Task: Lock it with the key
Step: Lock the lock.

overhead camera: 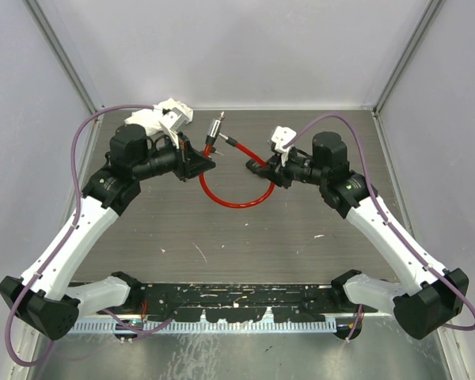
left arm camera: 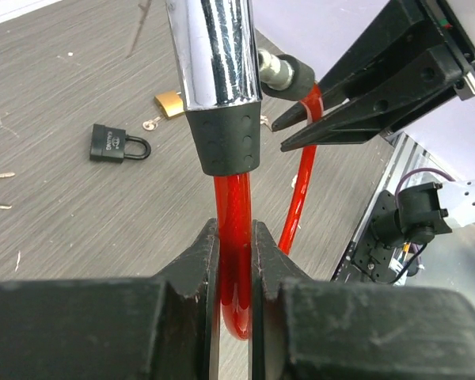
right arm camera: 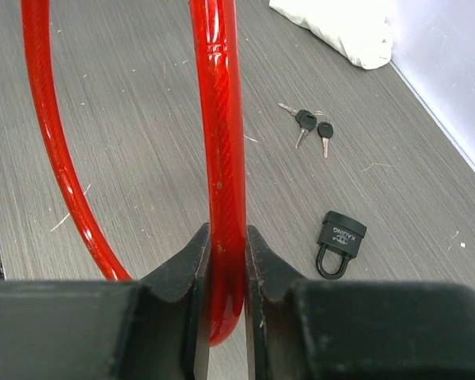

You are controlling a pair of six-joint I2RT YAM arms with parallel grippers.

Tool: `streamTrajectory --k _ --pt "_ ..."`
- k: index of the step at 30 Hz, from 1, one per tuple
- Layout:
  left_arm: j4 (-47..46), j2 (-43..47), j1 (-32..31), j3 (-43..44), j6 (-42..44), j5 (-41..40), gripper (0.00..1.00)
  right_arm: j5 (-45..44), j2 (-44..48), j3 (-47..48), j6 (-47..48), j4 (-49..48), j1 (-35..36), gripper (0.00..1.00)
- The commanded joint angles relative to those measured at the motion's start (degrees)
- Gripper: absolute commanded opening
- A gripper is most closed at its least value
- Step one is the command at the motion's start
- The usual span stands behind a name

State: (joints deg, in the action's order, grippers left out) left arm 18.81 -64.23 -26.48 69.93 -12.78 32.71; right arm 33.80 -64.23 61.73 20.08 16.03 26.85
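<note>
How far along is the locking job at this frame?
Done: the red cable is lifted, the left pincer clamping it below the chrome barrel, the right pincer clamping it near the pin end. In hand: the pin end sits at the barrel; whether seated is unclear. Left: the keys lie untouched on the table, so nothing is locked yet.

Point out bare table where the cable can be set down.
Bare: the stretch of table between the red cable and the near edge. Crowded: behind that, where the left claw and right claw grip the cable, with a black padlock and keys by the wall.
</note>
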Motion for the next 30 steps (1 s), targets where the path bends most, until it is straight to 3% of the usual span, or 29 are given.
streamTrajectory --k 1,23,30 --pt "-1.6 0.9 0.8 1.6 1.6 -4.9 0.0 2.4 2.5 0.8 2.6 0.1 0.8 0.01" --pt "-2.4 2.1 0.9 -0.1 2.9 3.4 0.0 -0.4 2.1 1.1 1.6 0.7 1.0 0.01" --pt "7.9 1.2 -0.8 2.0 10.6 -2.3 0.0 -0.7 2.0 2.2 4.3 3.8 1.3 0.01"
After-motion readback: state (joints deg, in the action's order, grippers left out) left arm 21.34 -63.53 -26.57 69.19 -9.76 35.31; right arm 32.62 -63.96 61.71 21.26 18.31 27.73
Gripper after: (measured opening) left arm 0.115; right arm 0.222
